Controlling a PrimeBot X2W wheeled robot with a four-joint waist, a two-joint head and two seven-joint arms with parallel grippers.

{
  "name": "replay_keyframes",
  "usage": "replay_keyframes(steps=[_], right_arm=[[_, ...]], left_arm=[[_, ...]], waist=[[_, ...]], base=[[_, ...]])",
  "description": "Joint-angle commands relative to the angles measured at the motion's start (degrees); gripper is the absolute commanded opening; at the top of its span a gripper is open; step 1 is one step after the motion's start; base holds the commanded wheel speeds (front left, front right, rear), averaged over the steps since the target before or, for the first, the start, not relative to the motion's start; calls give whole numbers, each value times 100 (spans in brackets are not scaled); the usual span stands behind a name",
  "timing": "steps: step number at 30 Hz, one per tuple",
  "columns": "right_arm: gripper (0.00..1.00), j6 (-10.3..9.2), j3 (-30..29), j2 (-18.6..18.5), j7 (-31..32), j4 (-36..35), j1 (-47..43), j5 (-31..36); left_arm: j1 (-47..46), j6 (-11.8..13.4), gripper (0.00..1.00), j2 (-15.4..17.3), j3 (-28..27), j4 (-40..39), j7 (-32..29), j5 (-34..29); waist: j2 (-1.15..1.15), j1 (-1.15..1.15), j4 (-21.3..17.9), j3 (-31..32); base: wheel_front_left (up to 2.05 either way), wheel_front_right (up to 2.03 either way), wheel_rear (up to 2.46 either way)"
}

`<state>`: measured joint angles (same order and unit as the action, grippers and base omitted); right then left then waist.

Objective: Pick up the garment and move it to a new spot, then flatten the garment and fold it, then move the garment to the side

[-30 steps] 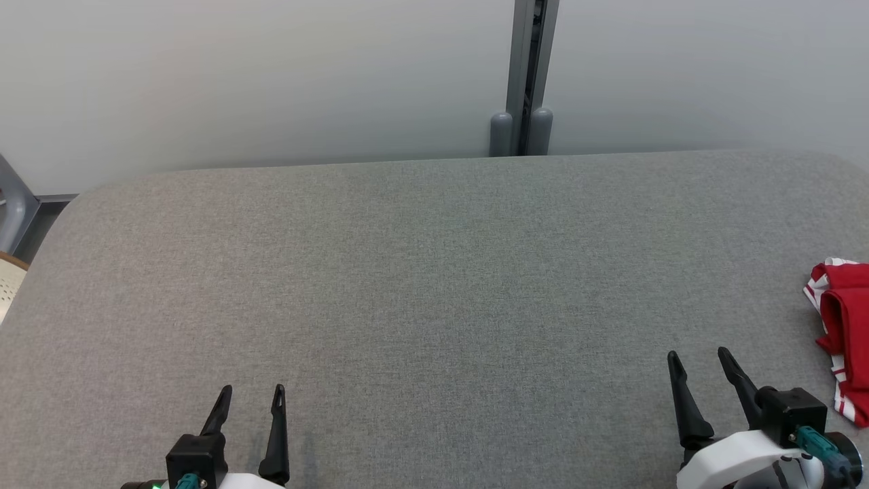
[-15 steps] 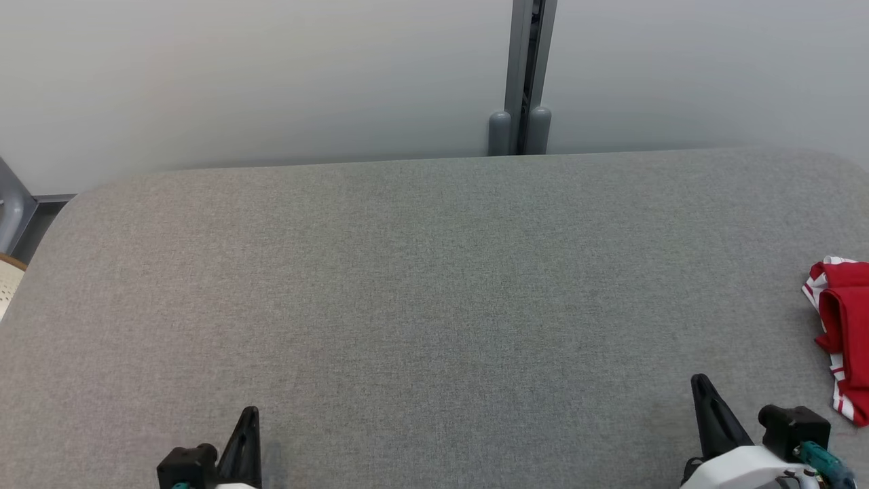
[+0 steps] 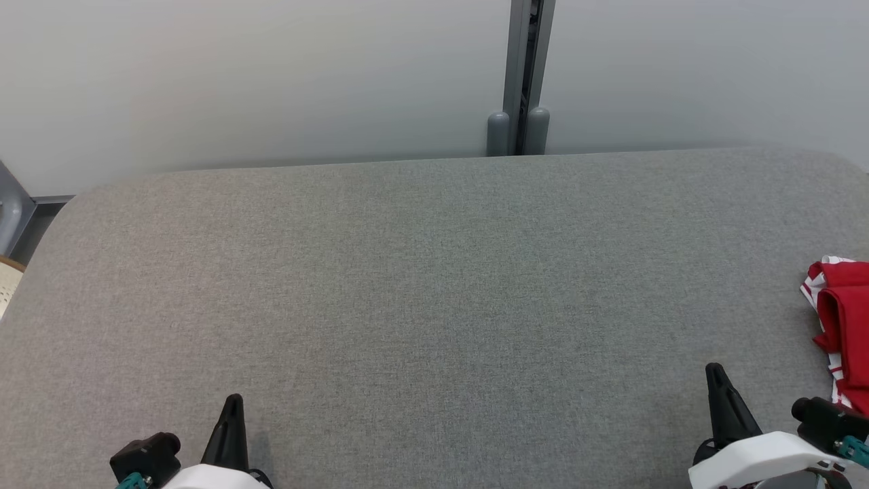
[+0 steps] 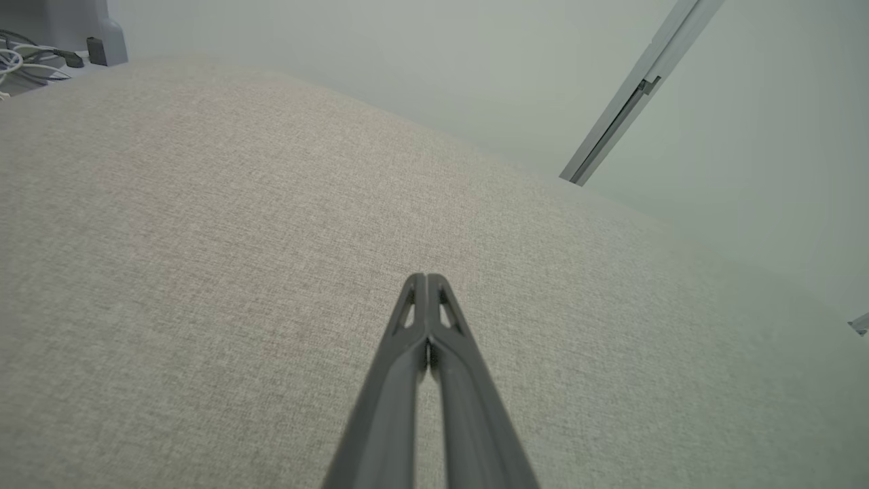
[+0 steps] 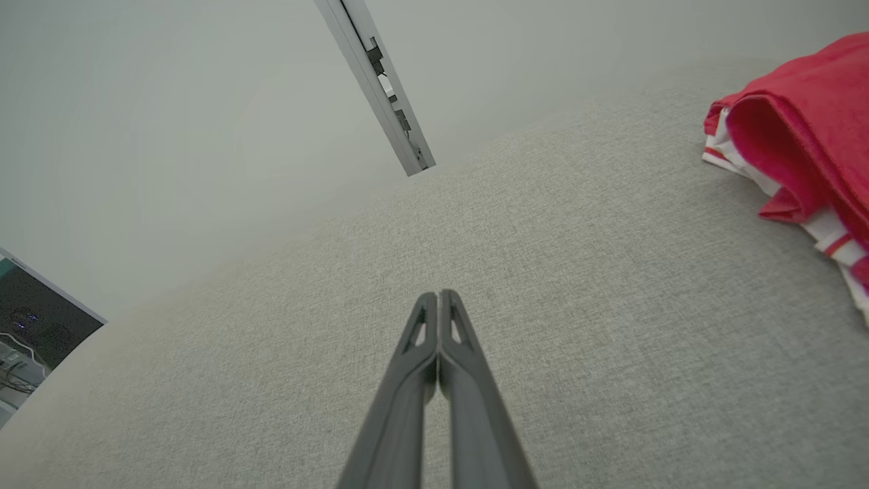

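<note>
Right hand (image 5: 439,299) tapered, pinched together, rumpled red-striped garment (image 5: 794,129), grey woven surface (image 5: 577,326)

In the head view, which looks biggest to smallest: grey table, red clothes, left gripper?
1. Grey table, by far.
2. Red garment and left gripper look alike; the picture's edge cuts both off.

You have one garment (image 3: 845,319), red with white stripes, at the right edge of one grey tabletop (image 3: 434,285). You have two claws: the left claw (image 3: 233,406) and the right claw (image 3: 717,377), each with two fingers (image 4: 394,394). On the far wall you see one metal post (image 3: 526,61) with two rounded caps (image 3: 497,134) at its foot.
</note>
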<state>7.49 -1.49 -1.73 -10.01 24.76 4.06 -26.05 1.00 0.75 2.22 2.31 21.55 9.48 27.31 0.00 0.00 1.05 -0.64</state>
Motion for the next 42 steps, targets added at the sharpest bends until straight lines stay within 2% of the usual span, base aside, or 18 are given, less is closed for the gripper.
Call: replay_keyframes(steps=[1, 24, 42], right_arm=[[0, 1, -37, -53, 63, -138, 117, -265], [0, 1, -176, -79, 540, -433, 163, -2176], [0, 1, -276, -97, 863, -625, 189, -3451]], left_arm=[[-185, -50, 0, 30, -63, -121, -41, 254], [-367, -293, 0, 46, -313, -322, -507, 2133], [-483, -444, 0, 56, -482, -452, -823, 3378]], waist=[[0, 0, -1, 1], [0, 0, -23, 10], [0, 0, -41, 18]], base=[[0, 0, 0], [0, 0, 0], [0, 0, 0]])
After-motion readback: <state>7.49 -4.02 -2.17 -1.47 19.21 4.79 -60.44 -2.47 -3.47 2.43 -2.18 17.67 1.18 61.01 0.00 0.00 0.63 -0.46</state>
